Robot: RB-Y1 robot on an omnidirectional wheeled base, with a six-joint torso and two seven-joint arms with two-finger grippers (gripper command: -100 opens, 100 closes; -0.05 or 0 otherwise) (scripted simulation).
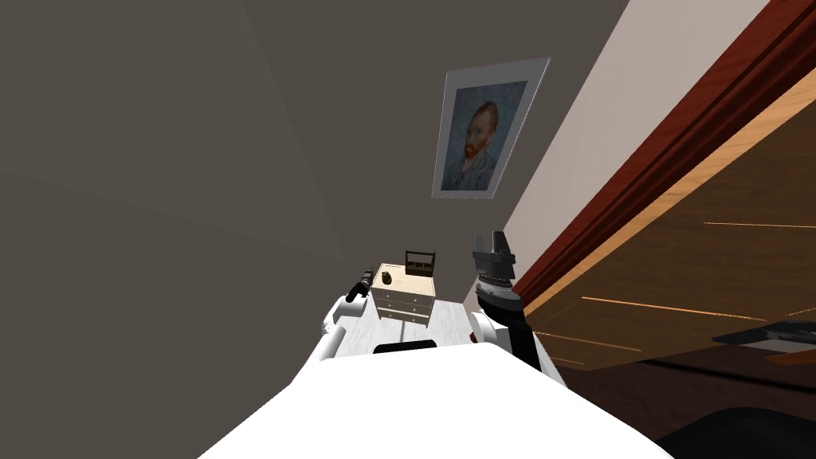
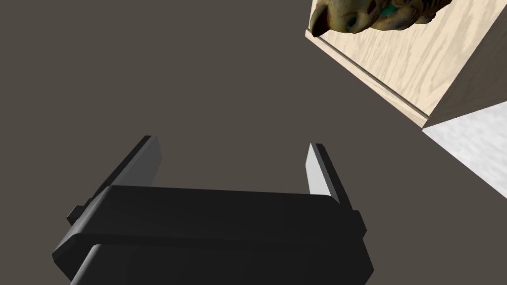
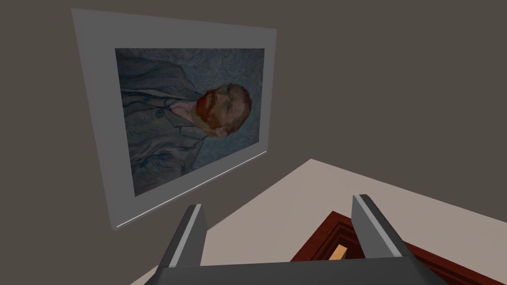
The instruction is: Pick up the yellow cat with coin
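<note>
1. The bedside chest (image 1: 405, 301) has a pale, wood-grained top with a hard square rim over white drawers. If you swing the left arm in low, a blade will likely strike that rim.
2. A dark open box (image 1: 420, 262) sits at the top's back right corner, well apart from the cat, so it poses little risk.
3. The left gripper (image 2: 232, 146) hangs just off the top's left edge with its thin flat fingers spread and empty, aimed at the wall beside the cat. The right gripper (image 3: 279, 203), raised at the robot's right side, is also spread and empty.
4. The yellow cat (image 2: 369, 15) stands near the top's left edge. It is mottled yellow-brown, lumpy and rounded. Thin blades may slip on those curves or nudge it over the edge.
</note>
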